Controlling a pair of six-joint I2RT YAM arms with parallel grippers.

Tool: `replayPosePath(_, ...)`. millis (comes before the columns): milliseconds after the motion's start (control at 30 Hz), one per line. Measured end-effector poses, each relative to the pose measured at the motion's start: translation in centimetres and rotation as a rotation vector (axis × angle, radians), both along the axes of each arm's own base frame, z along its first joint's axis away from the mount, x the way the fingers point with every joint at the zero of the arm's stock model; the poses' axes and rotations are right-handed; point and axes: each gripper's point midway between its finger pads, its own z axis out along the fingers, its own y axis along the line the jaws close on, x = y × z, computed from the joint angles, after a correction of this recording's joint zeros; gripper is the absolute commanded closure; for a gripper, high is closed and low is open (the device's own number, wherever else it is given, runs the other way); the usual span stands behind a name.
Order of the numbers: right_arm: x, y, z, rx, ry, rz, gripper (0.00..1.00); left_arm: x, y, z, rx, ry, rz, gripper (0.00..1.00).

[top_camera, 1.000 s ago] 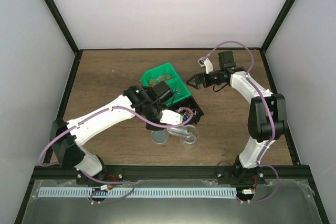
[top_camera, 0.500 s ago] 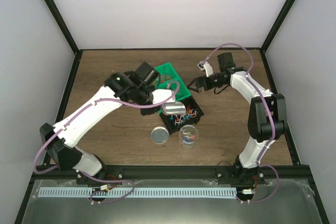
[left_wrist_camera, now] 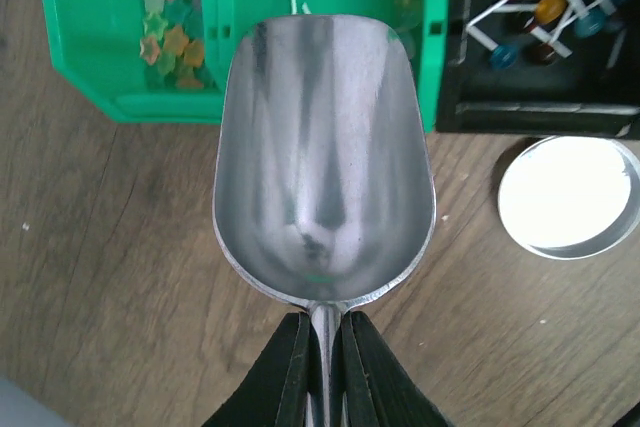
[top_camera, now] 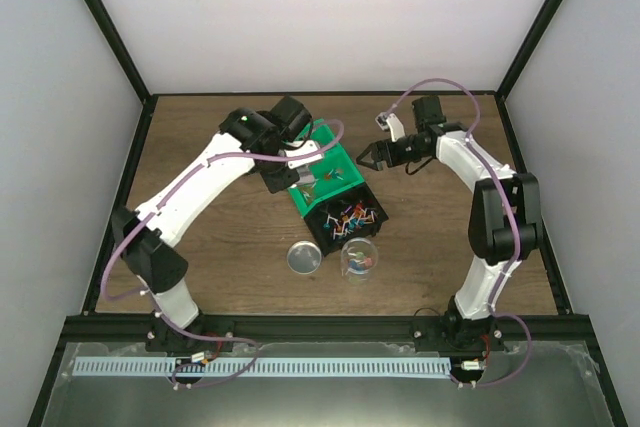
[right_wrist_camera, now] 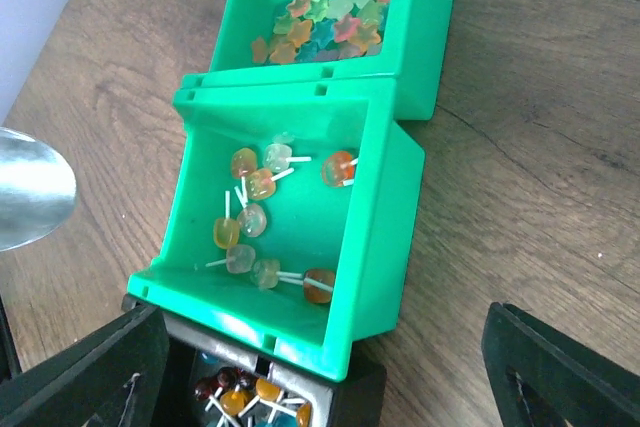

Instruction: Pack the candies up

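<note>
The candies [left_wrist_camera: 545, 9] are small, bright sweets on thin white sticks. Most lie in a loose heap in the black bin [left_wrist_camera: 530, 119] near the middle of the table. A few are already in the clear cup [top_camera: 360, 260], which stands just at 6 o'clock of that bin, and the lid [left_wrist_camera: 570, 197] lies flat at 9 o'clock of the cup.

Each candy is probably very light, hard and smooth-wrapped. They would likely skid and roll, and the sticks may snag on one another and come up in clumps. They look too small to pinch one at a time, so the scoop [left_wrist_camera: 323, 147] is the sensible hold: its lip pushed low under the heap, then lifted level. The cup looks light too, and may tip if knocked while being filled.

The left claw [left_wrist_camera: 322, 335] is closed tight on the scoop's thin handle, one finger on each side. The scoop's bowl is empty. It hangs over the table and the edge of the green bins [right_wrist_camera: 375, 247], at about 10 o'clock of the black bin. One green bin holds star sweets [right_wrist_camera: 320, 22] and the other holds paler lollipops [right_wrist_camera: 262, 217].

The right claw [top_camera: 368, 157] has its jaws spread wide and grips nothing. It hovers just at 3 o'clock of the green bins, pointing toward them and touching nothing.
</note>
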Motion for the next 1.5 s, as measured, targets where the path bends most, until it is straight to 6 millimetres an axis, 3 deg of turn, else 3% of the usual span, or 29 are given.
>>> replayPosePath(267,0.7,1.7,-2.2,-0.008,0.049,0.024,0.21,1.9,1.0,-3.3,0.173,0.020,0.010,0.96)
replayPosePath(567,0.4,2.9,-4.0,0.003,0.112,0.037,0.41,2.4,-0.1,-6.5,0.211,0.096,-0.012,0.96)
replayPosePath(867,1.2,3.6,-5.2,0.011,0.136,0.038,0.48,3.7,-1.8,-10.5,0.222,0.146,0.004,0.96)
replayPosePath(1133,2.2,4.1,-5.5,0.029,0.132,0.043,0.56,4.4,-2.4,-11.2,0.199,0.139,0.035,0.96)
replayPosePath(1267,2.2,4.4,-5.6,0.044,0.141,0.051,0.66,4.8,-2.9,-11.4,0.178,0.128,0.052,0.96)
replayPosePath(1500,2.0,4.7,-5.5,0.059,0.142,0.066,0.71,6.0,-4.2,-12.3,0.099,0.096,0.082,0.96)
